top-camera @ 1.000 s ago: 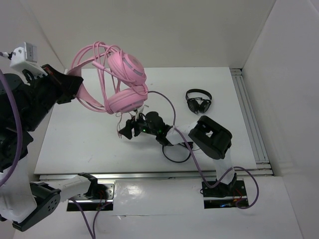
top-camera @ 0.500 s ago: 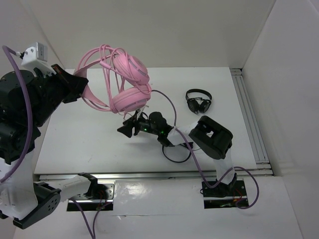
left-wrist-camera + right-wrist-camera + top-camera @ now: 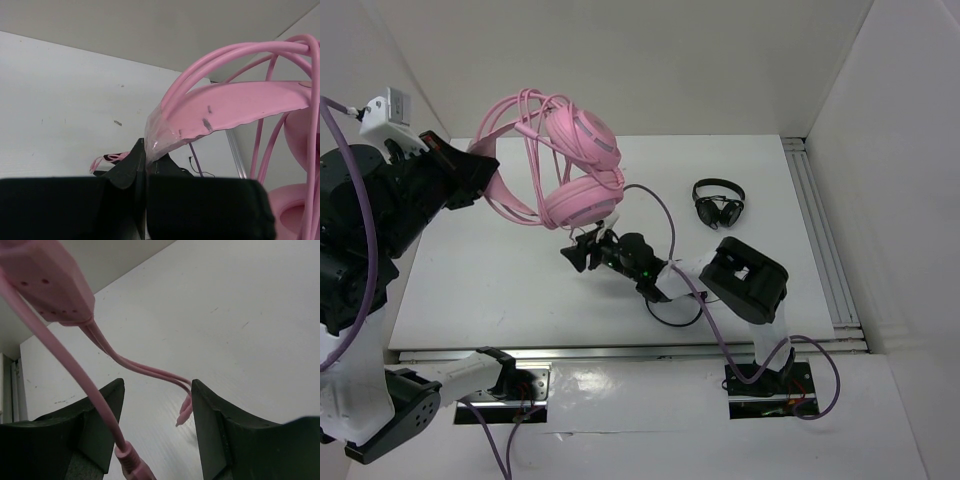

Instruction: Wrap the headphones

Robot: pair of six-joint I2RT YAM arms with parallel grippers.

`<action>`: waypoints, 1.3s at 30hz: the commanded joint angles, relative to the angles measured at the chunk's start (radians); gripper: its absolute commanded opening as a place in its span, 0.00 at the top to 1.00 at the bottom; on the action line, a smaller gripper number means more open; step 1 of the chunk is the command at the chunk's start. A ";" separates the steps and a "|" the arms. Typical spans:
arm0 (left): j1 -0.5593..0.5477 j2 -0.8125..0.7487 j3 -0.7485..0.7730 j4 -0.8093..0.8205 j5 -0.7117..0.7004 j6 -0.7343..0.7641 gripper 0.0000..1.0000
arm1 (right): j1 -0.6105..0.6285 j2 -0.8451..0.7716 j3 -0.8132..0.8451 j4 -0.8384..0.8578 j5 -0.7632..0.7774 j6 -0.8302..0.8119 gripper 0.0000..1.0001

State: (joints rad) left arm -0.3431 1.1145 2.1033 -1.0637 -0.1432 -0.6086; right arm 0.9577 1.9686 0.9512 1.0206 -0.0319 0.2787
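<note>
White-walled enclosure around a white table (image 3: 470,285).

1. Headphones (image 3: 575,170): pink, over-ear. They are held in the air over the far-left part of the table, with the two round cups stacked one above the other on the right and the headband wires arching to the left. In the left wrist view the flat pink band (image 3: 235,102) runs rightward under the wires.
2. Left gripper (image 3: 470,178): clenched on the middle of the flat band. The wrist view shows the black fingers (image 3: 125,172) pressed together around it.
3. Cable (image 3: 75,370): thin and pink, hanging from the cups and carrying an inline control box (image 3: 45,280). It passes down between the fingers of the right gripper, close to the left-hand one, and a loose doubled length ends in a small plug (image 3: 183,415) above the table.
4. Right gripper (image 3: 582,250): just below the lower cup, near the table's middle. Its jaws are spread and are not pinching the cable.
5. Black headphones (image 3: 718,203): small, lying on the table to the right, well apart from the pink set.
</note>
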 commanded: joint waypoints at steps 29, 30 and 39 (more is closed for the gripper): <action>0.159 0.303 0.014 0.226 -0.297 0.053 1.00 | 0.208 -0.192 -0.141 -0.208 0.033 -0.121 1.00; 0.180 0.314 -0.014 0.243 -0.318 0.053 1.00 | 0.257 -0.245 -0.156 -0.218 0.044 -0.136 1.00; 0.205 0.288 -0.337 0.312 -0.616 0.023 1.00 | 0.542 -0.471 -0.106 -0.548 0.297 -0.357 1.00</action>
State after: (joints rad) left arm -0.1150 1.4746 1.8225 -1.0054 -0.5724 -0.5106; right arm 1.4273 1.5532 0.8059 0.6621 0.1627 0.0376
